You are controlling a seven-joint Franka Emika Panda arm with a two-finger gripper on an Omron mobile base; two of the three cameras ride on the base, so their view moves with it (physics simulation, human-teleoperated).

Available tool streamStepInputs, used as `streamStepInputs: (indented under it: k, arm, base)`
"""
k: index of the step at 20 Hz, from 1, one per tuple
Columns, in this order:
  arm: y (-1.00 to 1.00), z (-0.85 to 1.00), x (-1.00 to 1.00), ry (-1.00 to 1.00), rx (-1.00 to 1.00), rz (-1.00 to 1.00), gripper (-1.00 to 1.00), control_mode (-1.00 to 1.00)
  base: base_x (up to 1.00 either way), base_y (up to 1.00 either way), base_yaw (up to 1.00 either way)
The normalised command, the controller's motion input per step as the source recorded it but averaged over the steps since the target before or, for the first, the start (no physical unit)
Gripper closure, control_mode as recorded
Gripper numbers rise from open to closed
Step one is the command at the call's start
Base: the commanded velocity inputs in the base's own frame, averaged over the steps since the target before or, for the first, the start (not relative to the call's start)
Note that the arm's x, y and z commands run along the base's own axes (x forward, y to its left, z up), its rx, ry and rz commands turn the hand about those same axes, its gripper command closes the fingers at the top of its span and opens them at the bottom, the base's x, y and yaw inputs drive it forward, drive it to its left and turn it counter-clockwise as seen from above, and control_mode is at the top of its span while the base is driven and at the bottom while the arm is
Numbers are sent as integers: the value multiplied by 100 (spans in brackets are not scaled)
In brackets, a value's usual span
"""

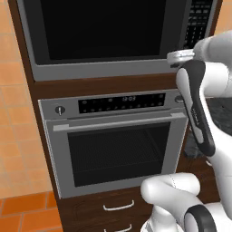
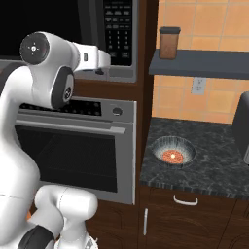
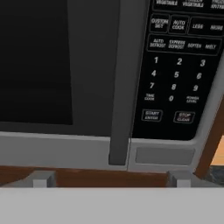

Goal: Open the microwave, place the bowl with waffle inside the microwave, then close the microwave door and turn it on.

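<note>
gripper (image 3: 109,179): spread wide, nothing held; aimed at the handle foot
handle (image 3: 124,83): stiff upright bar, judged best gripped across its lower end
door (image 3: 52,70): shut; rigid, hinged
bowl (image 2: 173,151): waffle (image 2: 172,156) inside, left on the counter (image 2: 214,165); judged light, smooth

Hand camera close before microwave (image 3: 109,87)
</note>
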Motion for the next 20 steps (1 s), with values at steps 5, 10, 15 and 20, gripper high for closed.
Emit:
streamStepInputs:
  k: [5, 10, 15, 20]
  arm:
    - [-10, 25, 22, -17, 1, 0, -100, -100]
    - [-12, 0, 30, -11, 2, 0, -100, -100]
    - [0, 0, 33, -3, 0, 0, -100, -100]
    - [2, 0, 33, 0, 0, 0, -100, -100]
  base:
    - [0, 0, 0]
    - [0, 0, 0]
    - [0, 0, 0]
    - [0, 0, 0]
